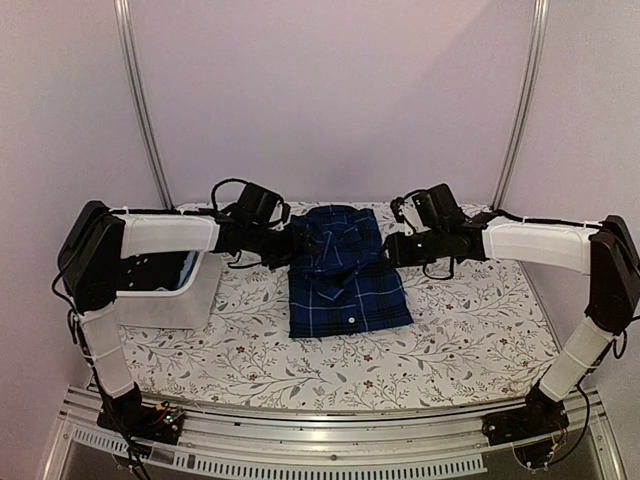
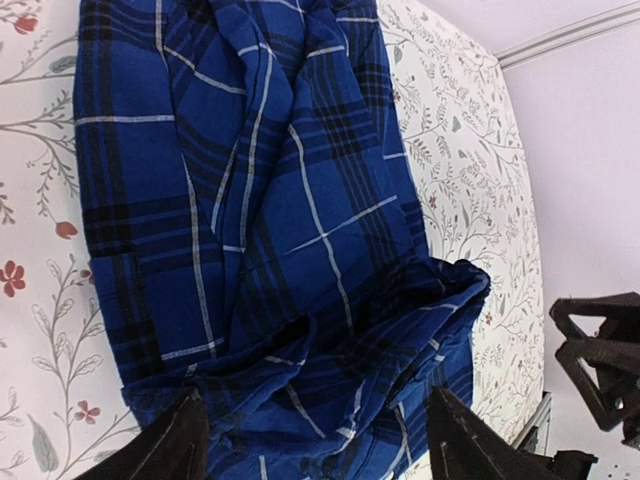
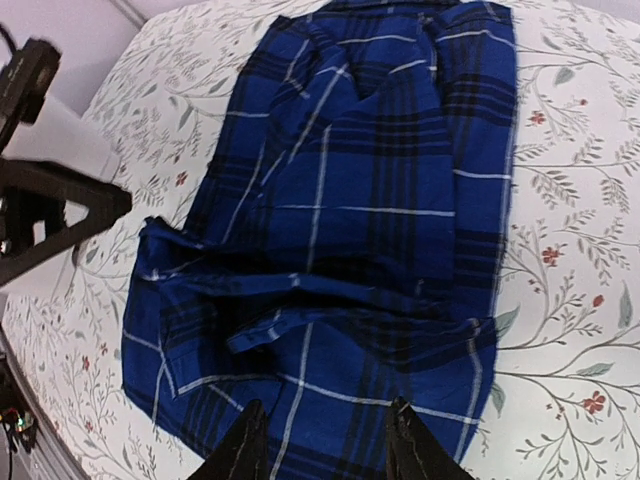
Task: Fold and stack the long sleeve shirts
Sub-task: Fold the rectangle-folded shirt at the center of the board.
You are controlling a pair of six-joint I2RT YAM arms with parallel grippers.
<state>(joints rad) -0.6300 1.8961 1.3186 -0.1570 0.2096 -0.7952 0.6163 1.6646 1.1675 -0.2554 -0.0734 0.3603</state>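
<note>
A navy blue plaid shirt (image 1: 342, 272) lies folded into a rough rectangle at the table's middle, with a white button near its front edge. My left gripper (image 1: 298, 243) is open over the shirt's far left part, and its view shows rumpled plaid cloth (image 2: 300, 250) between its spread fingers (image 2: 170, 445). My right gripper (image 1: 392, 250) is open at the shirt's far right edge, and its fingers (image 3: 245, 450) stand apart well above the plaid cloth (image 3: 360, 200). Neither holds anything. Other shirts are hardly visible.
A white bin (image 1: 175, 290) stands at the left of the table, under my left arm, with a bit of blue cloth showing inside. The floral tablecloth (image 1: 450, 340) covers the table. Metal posts (image 1: 145, 100) rise at the back corners.
</note>
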